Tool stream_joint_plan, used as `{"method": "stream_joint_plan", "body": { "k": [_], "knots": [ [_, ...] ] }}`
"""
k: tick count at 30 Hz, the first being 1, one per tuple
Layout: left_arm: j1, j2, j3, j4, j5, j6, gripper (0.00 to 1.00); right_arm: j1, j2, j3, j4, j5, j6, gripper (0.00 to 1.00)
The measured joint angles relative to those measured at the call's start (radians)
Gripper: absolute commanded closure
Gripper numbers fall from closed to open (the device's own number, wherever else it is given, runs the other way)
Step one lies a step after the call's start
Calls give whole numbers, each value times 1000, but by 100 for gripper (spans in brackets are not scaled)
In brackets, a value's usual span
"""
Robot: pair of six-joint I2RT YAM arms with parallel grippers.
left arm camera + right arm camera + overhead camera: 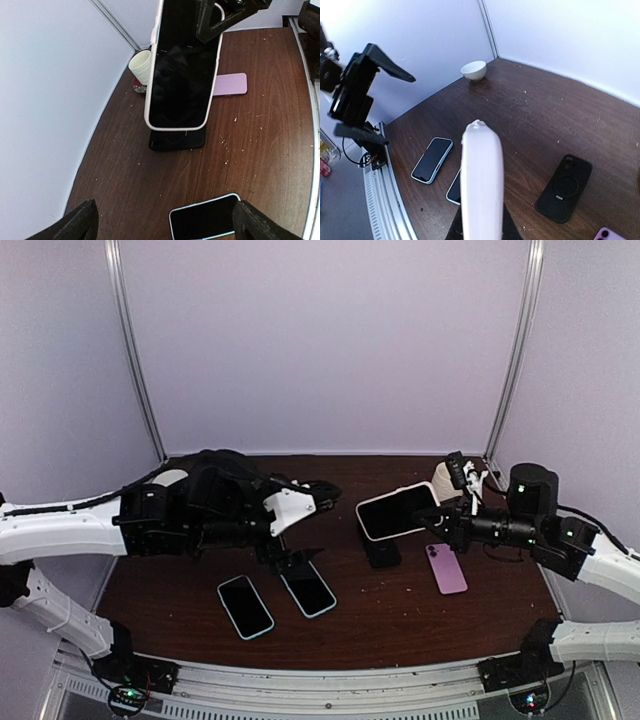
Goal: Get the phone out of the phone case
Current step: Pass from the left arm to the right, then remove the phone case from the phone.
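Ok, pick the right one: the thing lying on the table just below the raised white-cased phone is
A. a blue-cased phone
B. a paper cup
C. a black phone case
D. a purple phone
C: the black phone case lies flat on the table right below the white-cased phone that the right gripper holds up, while the purple phone lies off to one side.

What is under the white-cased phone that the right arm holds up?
A black phone case lies flat on the table below the white-cased phone, which covers part of it in the left wrist view.
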Motion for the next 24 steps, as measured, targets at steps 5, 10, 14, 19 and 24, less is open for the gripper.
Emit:
{"method": "stream_joint_plan", "body": {
  "k": [5,10,14,19,24],
  "knots": [
    [96,-105,-91,16,196,29,6,46,-96,-76,110,-10,-245,100],
    [148,-179,-233,81,365,96,12,72,-87,-69,94,-111,-572,100],
    [149,-232,-322,129,475,182,15,100,-53,-54,35,-174,-774,100],
    [149,-317,-434,228,593,277,20,158,10,0,-25,-217,-943,100],
    [149,-308,-443,279,662,318,25,231,65,61,-52,-236,-1036,100]
  ]
}}
